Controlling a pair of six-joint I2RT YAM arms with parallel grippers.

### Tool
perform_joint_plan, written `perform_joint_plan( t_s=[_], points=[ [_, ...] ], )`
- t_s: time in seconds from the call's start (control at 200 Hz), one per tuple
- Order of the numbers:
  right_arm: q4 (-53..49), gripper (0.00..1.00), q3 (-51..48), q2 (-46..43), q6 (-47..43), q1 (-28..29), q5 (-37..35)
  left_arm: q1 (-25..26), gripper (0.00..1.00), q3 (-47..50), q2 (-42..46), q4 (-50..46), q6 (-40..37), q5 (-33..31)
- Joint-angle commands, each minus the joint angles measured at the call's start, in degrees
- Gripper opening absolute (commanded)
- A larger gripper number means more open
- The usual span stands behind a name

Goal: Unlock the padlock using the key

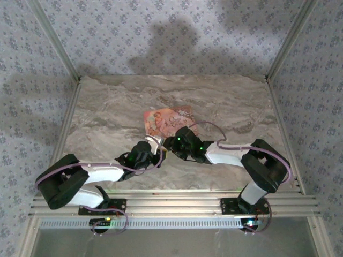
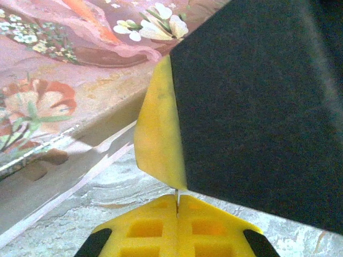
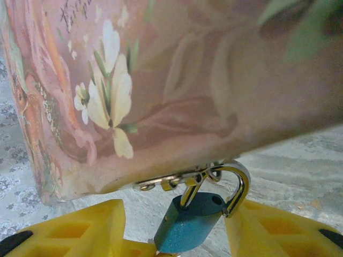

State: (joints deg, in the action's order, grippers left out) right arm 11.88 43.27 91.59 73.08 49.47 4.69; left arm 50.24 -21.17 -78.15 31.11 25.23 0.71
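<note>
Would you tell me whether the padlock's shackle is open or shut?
Open: on the padlock, the shackle has its free end beside the body, its hole empty.

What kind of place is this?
Probably a robot test booth, not a home: left arm and right arm bolted to a metal rail, a marble-look table, patterned walls in a metal frame.

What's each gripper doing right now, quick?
Left gripper: jaws shut; anything held cannot be told.
Right gripper: jaws open, one either side of the padlock.
</note>
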Motion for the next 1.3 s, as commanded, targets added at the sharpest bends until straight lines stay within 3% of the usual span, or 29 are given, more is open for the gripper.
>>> perform_joint_plan(
  t_s=[0.0,0.125,0.31,0.425,0.51,0.595,0.67,0.959,1.024,1.089,1.174,1.294],
  points=[
    [-0.76,0.50,-1.15,-0.01,1.71,-0.34,-1.43,-0.04,0.00,-1.69,-0.06,3.42,2.40,1.51],
    [-0.65,0.42,-1.52,-0.43,1.90,-0.25,-1.59,0.01,0.00,-1.98,-0.02,3.08,3.45,1.18],
    [-5.16,0.20,-0.82,-1.69,0.70,-0.25,-1.98,0.00,0.00,-2.56,-0.97,2.65,4.21,1.12],
    [-8.77,0.13,-0.64,-3.28,-0.29,-0.34,-2.56,-0.01,0.00,-2.39,-0.79,2.81,4.27,1.18],
    [-10.94,0.17,-0.65,-4.46,-0.60,-0.50,-2.59,-0.05,0.00,-2.46,-0.55,2.72,4.14,1.05],
    [-11.90,0.53,-0.73,-5.71,-0.88,-0.68,-2.21,-0.13,0.00,-2.99,-0.47,2.18,4.03,1.13],
    [-12.81,0.64,-1.37,-7.56,-1.01,-0.67,-2.83,-0.18,0.00,-3.72,-0.52,1.38,4.29,1.39],
    [-6.84,0.62,-8.37,-15.71,1.80,-1.02,-6.50,-1.40,0.00,-4.61,-0.44,-0.02,11.19,3.03],
    [-6.57,0.58,-9.32,-17.24,0.63,-0.76,-7.59,-1.70,0.00,-5.11,-0.67,-1.70,14.08,3.01],
    [-8.87,0.45,-9.34,-18.54,-1.26,-0.47,-8.53,-2.20,0.00,-4.87,-0.70,-1.43,17.28,3.58],
    [-12.09,0.36,-7.96,-20.59,-8.96,-0.11,-9.58,-2.84,0.00,-5.02,-0.34,-2.79,21.45,3.77],
    [-24.09,0.40,-1.35,-22.83,-28.14,0.66,-13.25,-4.05,0.00,-5.89,0.59,-7.02,25.68,4.73]
  ],
)
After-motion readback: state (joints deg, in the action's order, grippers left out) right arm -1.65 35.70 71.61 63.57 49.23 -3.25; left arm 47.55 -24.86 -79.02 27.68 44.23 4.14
